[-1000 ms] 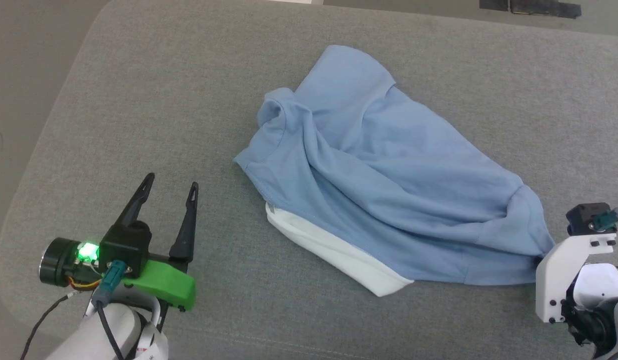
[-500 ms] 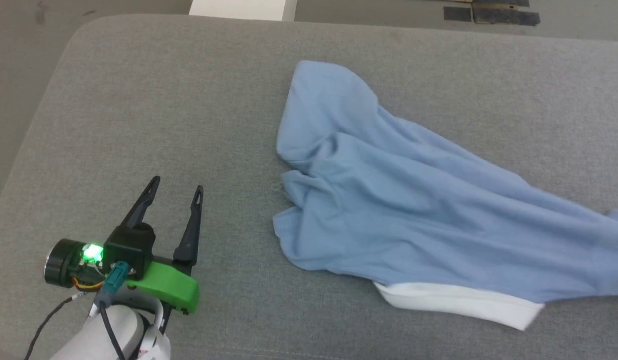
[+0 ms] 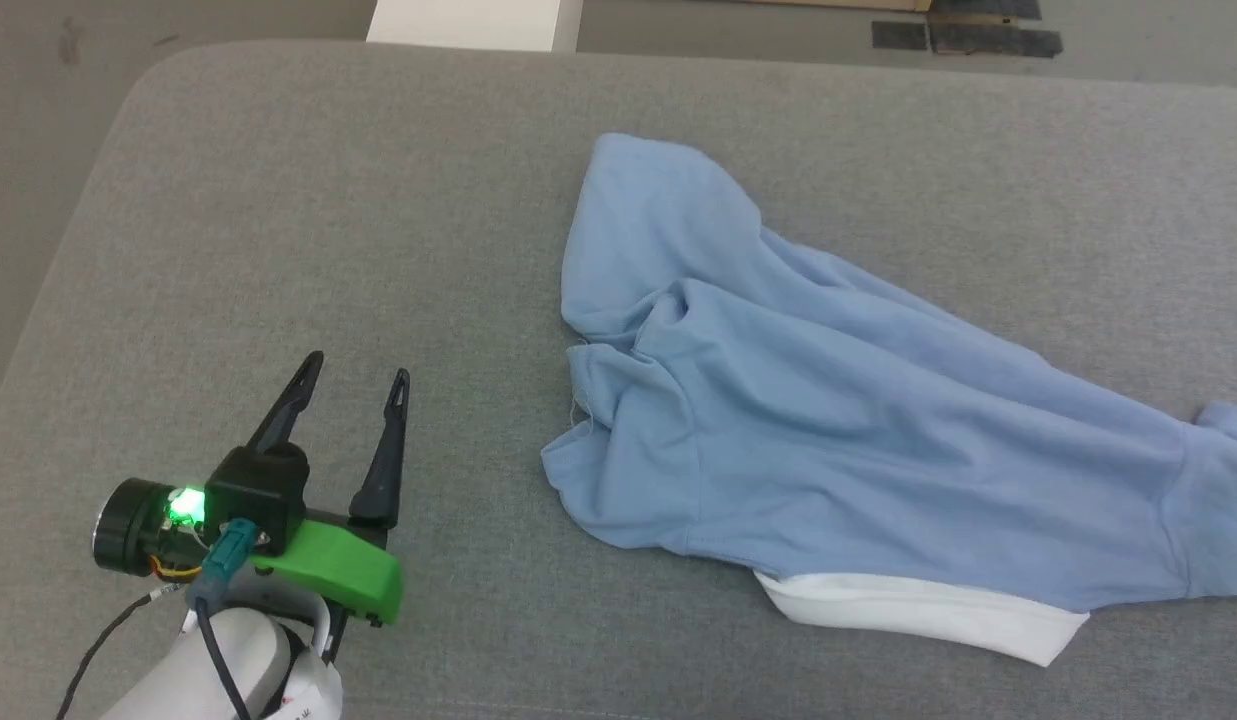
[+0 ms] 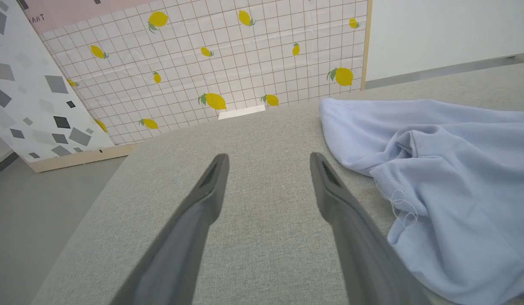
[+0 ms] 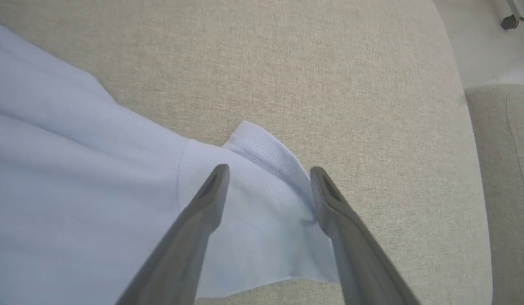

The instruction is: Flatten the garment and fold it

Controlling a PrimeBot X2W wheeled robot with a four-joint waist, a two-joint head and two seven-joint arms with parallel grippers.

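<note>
The garment [image 3: 828,420], a light blue knit shirt, lies rumpled on the grey cushion and stretches toward the right edge of the head view. Its white collar [image 3: 918,612] pokes out along the near hem. My left gripper [image 3: 356,376] stands open at the lower left, well clear of the cloth. In the left wrist view that gripper [image 4: 268,163] has bare cushion between its fingers and the garment [image 4: 448,169] to its right. The right gripper [image 5: 268,174] is open above a sleeve end [image 5: 262,199] of the garment, with its jaws spread apart over the cloth.
The grey cushion [image 3: 278,200] has bare room at the left and back. Its rounded edge [image 5: 465,106] runs close to the right of the sleeve. Patterned panels [image 4: 228,55] lean beyond the far side.
The right gripper has opened and let go of the sleeve. The garment was dragged to the right and spread out longer. The head camera has shifted. The left gripper has stayed put.
</note>
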